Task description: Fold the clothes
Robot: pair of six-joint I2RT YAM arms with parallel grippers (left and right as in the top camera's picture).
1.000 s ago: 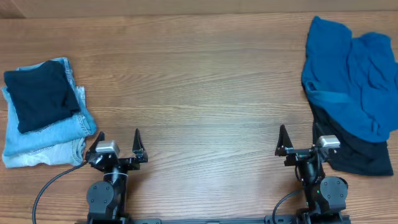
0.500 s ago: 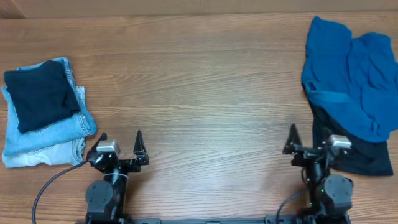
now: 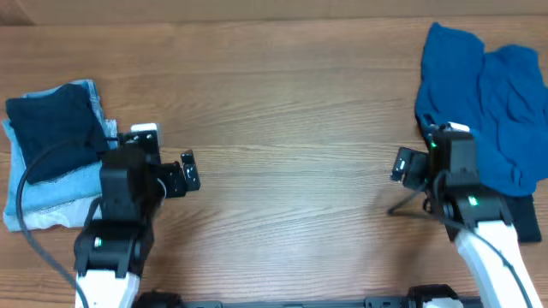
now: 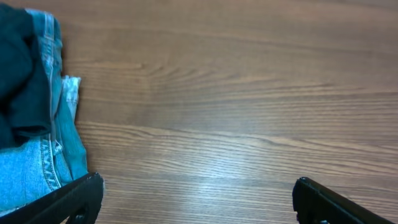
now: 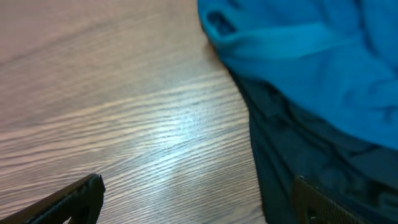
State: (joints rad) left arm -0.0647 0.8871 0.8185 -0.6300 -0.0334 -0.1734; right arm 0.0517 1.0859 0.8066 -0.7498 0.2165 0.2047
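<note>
Wooden table [image 3: 282, 94], overhead: a folded dark garment [image 3: 53, 128] rests on jeans [image 3: 60, 184] at the left edge, apparently a finished stack. The blue garment [image 3: 484, 103] lies crumpled over a black garment [image 3: 531, 216] at the right, both unfolded. The left gripper [image 3: 188, 171] and right gripper [image 3: 402, 164] hover empty.

Left wrist: fingers [image 4: 74, 199] spread wide over bare wood, jeans just beside one, a spread unclear from overhead.

Right wrist: fingers [image 5: 74, 199] likewise apart, one tip over black cloth, probably positioned to pinch its edge.
</note>
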